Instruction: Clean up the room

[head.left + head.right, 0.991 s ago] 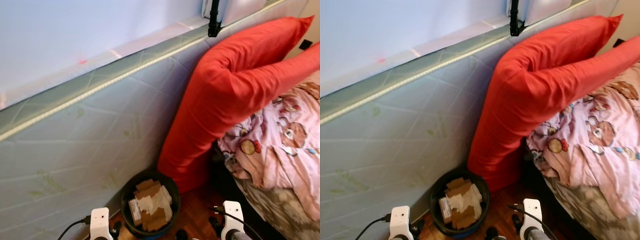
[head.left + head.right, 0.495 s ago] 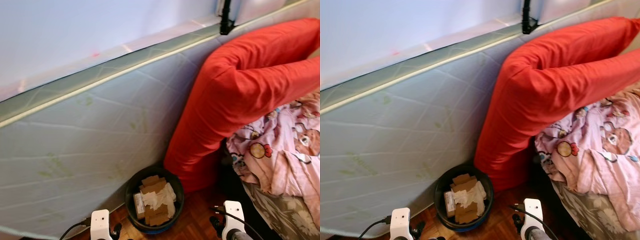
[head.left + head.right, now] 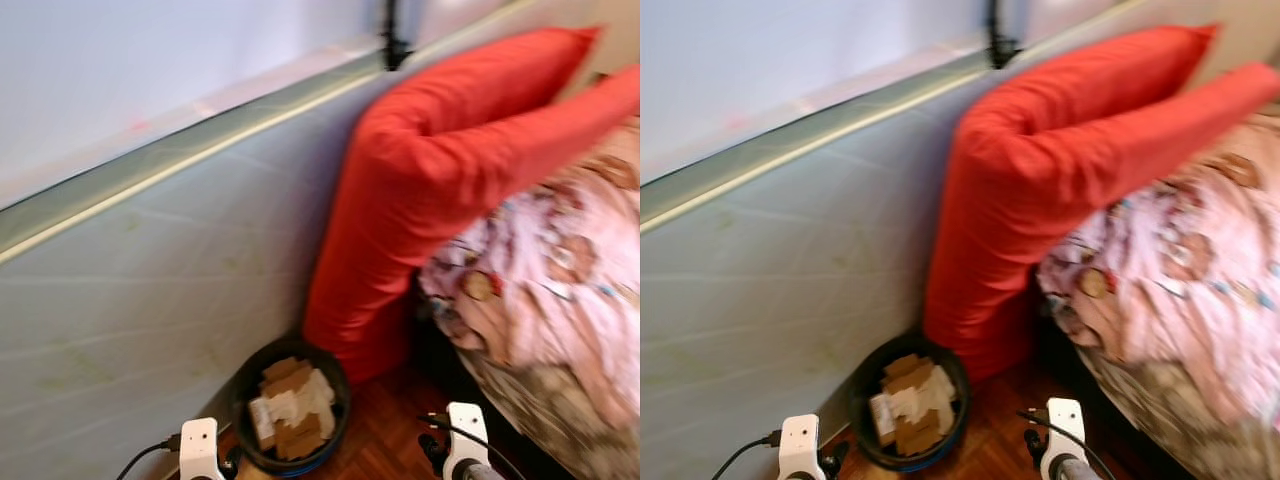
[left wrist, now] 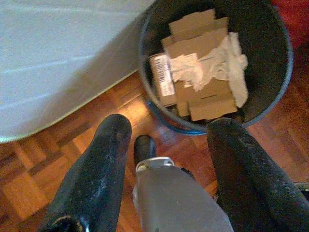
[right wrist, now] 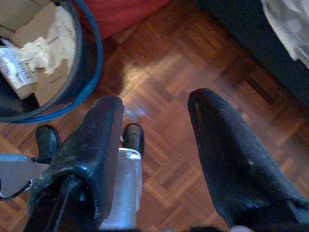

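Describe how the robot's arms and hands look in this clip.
Each hand has two long, broad black fingers with a matte, slightly scuffed surface. A silver-grey part shows between the fingers. In the head views, a white block with a thin black cable tops each arm.

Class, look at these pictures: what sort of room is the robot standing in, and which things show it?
Most likely a bedroom. A mattress stands on edge against the wall, long red pillows lean beside it over a pink printed blanket, and a waste bin holding cardboard sits on the parquet floor.
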`<state>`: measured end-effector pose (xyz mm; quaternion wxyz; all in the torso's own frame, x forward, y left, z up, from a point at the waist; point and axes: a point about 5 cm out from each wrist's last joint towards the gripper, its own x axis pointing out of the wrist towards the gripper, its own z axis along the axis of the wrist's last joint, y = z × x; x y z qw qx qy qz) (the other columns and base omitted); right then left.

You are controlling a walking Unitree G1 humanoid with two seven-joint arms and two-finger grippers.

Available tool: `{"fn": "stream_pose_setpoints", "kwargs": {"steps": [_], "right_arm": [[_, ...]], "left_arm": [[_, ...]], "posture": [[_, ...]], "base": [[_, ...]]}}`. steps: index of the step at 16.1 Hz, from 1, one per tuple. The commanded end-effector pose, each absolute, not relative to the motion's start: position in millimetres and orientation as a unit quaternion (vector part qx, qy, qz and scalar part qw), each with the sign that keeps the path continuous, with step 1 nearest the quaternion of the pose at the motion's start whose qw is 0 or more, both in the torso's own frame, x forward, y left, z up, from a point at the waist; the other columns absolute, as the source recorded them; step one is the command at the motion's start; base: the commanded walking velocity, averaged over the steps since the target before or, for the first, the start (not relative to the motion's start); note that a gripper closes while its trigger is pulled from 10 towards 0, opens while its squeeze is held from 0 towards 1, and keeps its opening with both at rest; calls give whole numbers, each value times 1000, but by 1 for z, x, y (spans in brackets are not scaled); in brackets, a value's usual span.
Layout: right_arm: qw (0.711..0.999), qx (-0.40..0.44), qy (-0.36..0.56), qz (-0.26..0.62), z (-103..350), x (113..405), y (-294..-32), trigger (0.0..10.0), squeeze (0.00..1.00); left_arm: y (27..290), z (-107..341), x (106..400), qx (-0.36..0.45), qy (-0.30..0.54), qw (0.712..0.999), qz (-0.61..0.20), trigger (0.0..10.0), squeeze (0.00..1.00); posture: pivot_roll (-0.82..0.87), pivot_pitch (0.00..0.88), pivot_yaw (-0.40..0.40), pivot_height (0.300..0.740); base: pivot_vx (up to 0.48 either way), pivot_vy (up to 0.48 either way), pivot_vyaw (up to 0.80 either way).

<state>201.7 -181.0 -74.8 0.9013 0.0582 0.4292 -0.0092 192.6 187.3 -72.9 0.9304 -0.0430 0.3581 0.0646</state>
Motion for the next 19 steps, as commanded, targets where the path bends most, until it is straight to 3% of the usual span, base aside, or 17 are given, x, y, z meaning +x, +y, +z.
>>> {"fn": "stream_pose_setpoints", "kwargs": {"steps": [1,4,11,16,19], "right_arm": [[895,58,443,-12,-79,195,-182,10000,0],[895,56,442,-11,-78,195,-182,10000,0],[897,59,438,-14,-78,197,-183,10000,0],[898,59,436,-14,-77,197,-183,10000,0],[899,60,433,-15,-77,197,-183,10000,0]], "left_arm": [[188,-77,186,-40,373,925,64,10000,0],[187,-76,187,-34,371,926,58,10000,0],[184,-75,189,-37,366,928,55,10000,0],[184,-76,188,-37,365,928,56,10000,0],[184,-76,188,-38,365,929,56,10000,0]], "posture": [[53,136,-42,740],[55,133,-43,740],[53,133,-45,740],[53,133,-45,740],[54,137,-44,740]], "base": [[0,0,-750],[0,0,-746],[0,-411,0],[0,-415,-681],[0,-419,0]]}}
